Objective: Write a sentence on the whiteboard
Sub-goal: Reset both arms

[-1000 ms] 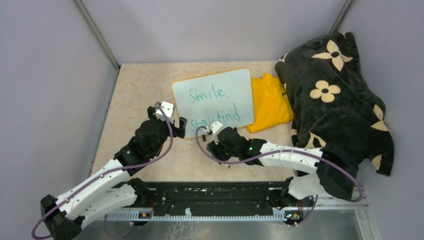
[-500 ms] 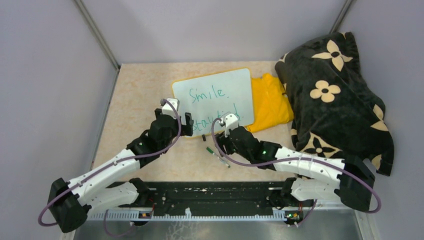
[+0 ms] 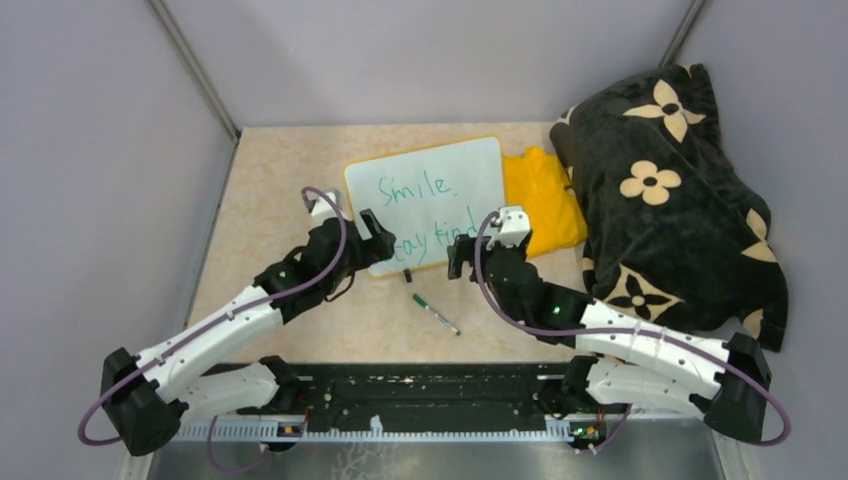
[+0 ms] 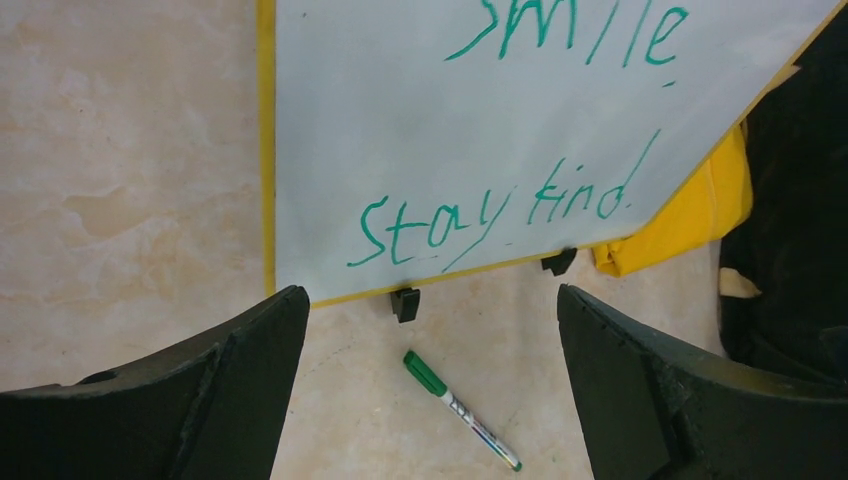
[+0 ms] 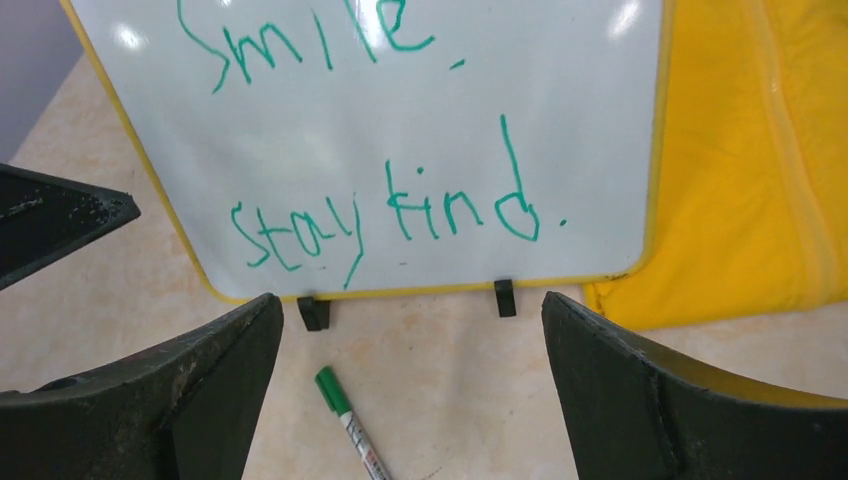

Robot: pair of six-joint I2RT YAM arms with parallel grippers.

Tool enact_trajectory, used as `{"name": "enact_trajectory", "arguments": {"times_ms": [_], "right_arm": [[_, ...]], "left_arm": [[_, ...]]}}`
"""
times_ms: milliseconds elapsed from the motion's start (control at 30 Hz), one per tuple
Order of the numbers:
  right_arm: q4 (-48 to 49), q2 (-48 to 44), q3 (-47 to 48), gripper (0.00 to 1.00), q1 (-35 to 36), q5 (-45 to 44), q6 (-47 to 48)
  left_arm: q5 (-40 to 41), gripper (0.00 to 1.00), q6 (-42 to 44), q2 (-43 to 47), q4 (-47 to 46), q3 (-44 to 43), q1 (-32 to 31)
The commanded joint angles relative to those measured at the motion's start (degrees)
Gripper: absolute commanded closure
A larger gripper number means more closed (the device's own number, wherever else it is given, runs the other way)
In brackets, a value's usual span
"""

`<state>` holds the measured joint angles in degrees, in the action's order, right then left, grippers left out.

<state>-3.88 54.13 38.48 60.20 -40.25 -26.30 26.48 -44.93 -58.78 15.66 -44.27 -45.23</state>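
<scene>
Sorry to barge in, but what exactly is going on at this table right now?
The whiteboard already carries its sentence in green, "Smile." above "stay kind." The green marker lies on the table just in front of the board, in neither gripper. The left gripper and the right gripper both stand open and empty near the board's front edge.

The top view looks down from high behind both arms over the whole table [image 3: 270, 200]. Each wrist view sits low and close, facing forward between its own jaws; both share the whiteboard's [image 4: 420, 130] lower edge and the green marker [image 4: 460, 408].
</scene>
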Motion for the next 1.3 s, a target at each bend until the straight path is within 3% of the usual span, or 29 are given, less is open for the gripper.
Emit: {"name": "enact_trajectory", "arguments": {"times_ms": [0, 100, 133, 267, 467, 667, 833, 1033, 1267], "right_arm": [[2.25, -3.11, 8.16, 0.01, -0.32, -7.55, 4.40], [0.22, -2.84, 13.96, 0.01, -0.36, -9.85, 7.80], [-1.17, -2.39, 16.17, 0.01, -0.35, -10.19, 8.33], [-1.81, 0.43, 23.60, 0.01, -0.35, -12.36, 12.89], [14.97, 4.23, 29.67, 0.01, -0.88, -14.92, 30.99], [17.11, 5.59, 41.26, 0.01, -1.08, -12.21, 36.94], [20.73, -2.65, 35.14, 0.01, -1.12, -8.14, 36.85], [20.81, -9.91, 23.43, 0.01, -1.09, -12.46, 40.25], [27.53, -15.39, 14.80, 0.01, -1.11, -13.20, 43.44]], "left_arm": [[1.92, 0.03, -0.87, -1.61, 8.74, -10.64, 0.05], [3.97, 0.10, 4.78, -4.17, 13.57, -17.55, 0.01], [3.65, 0.02, 8.35, -4.93, 14.54, -19.58, 0.05], [2.66, 0.01, 14.56, -5.27, 16.24, -23.13, -0.02], [-2.42, 0.01, 23.04, -3.24, 18.68, -29.34, 0.02], [1.28, 0.01, 29.83, -2.02, 19.96, -40.20, 0.01], [5.59, 0.01, 38.68, 2.61, 10.53, -44.17, -0.01], [13.52, 0.01, 45.86, 1.41, 5.43, -49.90, 0.03], [10.69, 0.01, 42.32, 3.84, 3.04, -43.51, -0.01]]}}
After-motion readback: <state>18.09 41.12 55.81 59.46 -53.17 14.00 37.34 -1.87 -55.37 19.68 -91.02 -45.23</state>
